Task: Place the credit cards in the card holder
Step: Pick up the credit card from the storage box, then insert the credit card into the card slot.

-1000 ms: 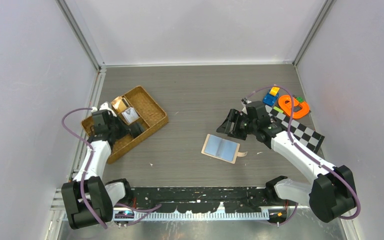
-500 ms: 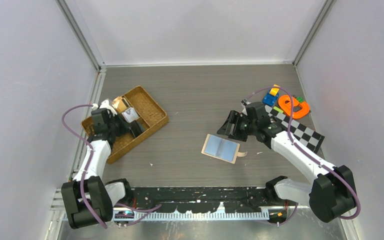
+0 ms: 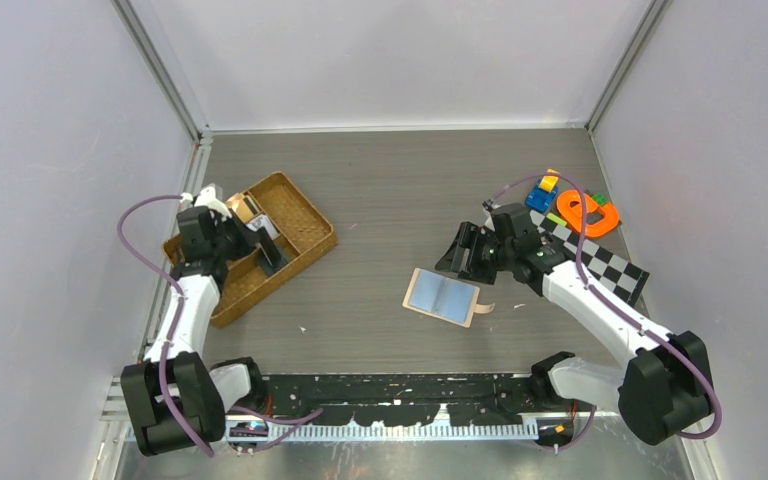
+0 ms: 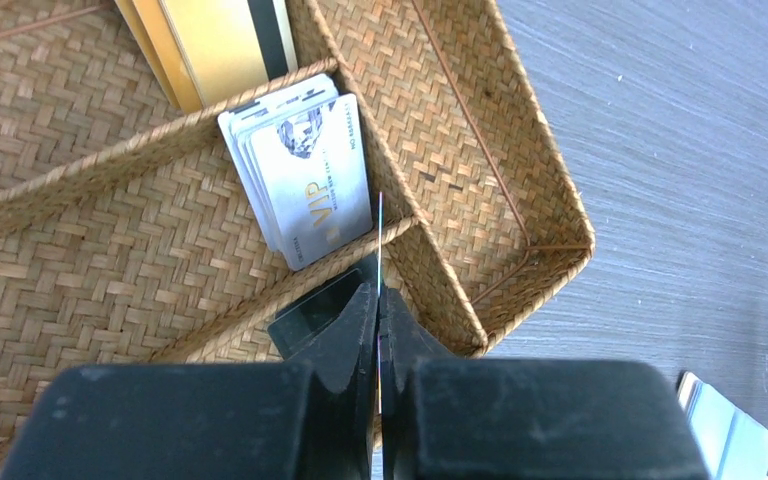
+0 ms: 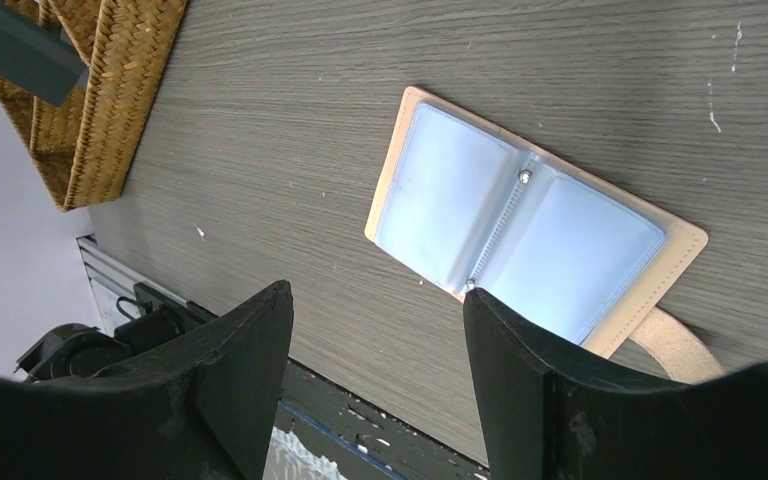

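The card holder lies open and flat on the table, its pale blue pockets facing up and its peach tab to the right. My right gripper hangs open well above its far edge, holding nothing. My left gripper is over the wicker tray, shut on a thin credit card that I see edge-on between the fingers. From above this card looks dark. A stack of grey-silver credit cards lies in a tray compartment just beyond the fingertips.
Gold cards stand in the tray's far compartment and dark cards lie in the one under my fingers. Coloured toys and a checkered board sit at the back right, behind the right arm.
The left gripper has shut on a card and lifted it slightly over the tray, shifting a little towards the back. The right arm and card holder have not moved.
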Motion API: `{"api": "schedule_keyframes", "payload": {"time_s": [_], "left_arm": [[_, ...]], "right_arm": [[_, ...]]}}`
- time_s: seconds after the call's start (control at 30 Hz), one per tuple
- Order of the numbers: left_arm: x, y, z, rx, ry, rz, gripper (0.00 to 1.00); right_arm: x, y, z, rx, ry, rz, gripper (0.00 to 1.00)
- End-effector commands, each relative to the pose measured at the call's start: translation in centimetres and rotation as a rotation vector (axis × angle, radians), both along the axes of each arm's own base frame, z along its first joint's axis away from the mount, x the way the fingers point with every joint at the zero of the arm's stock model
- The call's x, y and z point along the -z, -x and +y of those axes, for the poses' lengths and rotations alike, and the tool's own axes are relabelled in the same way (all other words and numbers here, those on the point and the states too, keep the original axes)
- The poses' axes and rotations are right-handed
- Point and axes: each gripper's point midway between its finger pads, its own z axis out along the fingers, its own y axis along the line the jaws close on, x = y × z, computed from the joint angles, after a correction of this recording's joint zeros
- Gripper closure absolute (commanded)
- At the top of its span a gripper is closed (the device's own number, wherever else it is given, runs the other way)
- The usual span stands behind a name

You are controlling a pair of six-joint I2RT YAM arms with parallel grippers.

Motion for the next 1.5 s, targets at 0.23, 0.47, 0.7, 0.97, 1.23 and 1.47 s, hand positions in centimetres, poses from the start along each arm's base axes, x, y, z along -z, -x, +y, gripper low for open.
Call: {"api": "schedule_keyframes", "payload": {"time_s": [0.23, 0.47, 0.7, 0.97, 1.23, 1.47], "left_arm": [[-7.3, -0.4, -1.0, 0.052, 0.016, -0.126, 1.00], [-9.5, 0.8, -5.9, 0.240, 0.156, -0.140, 1.00], [-9.3, 3.3, -16.3, 0.546, 0.317, -0.102, 1.00], [-12.9, 7.9, -25.5, 0.835, 0.655, -0.097, 1.00], [-13.6, 9.8, -28.5, 0.923, 0.747, -0.091, 1.00], [-13.8, 9.9, -29.1, 0.926, 0.766, -0.097, 1.00]], "right_arm": [[-4.7, -1.2, 0.5, -0.027, -0.045, -0.127, 0.27], [-8.3, -0.5, 2.2, -0.147, -0.151, -0.233, 0.26], [-11.2, 0.5, 5.6, -0.302, -0.338, -0.244, 0.16], [-12.6, 3.0, 9.5, -0.449, -0.425, -0.238, 0.16], [-12.5, 3.8, 10.7, -0.478, -0.462, -0.207, 0.21], [-12.5, 3.8, 10.5, -0.461, -0.471, -0.214, 0.42]]}}
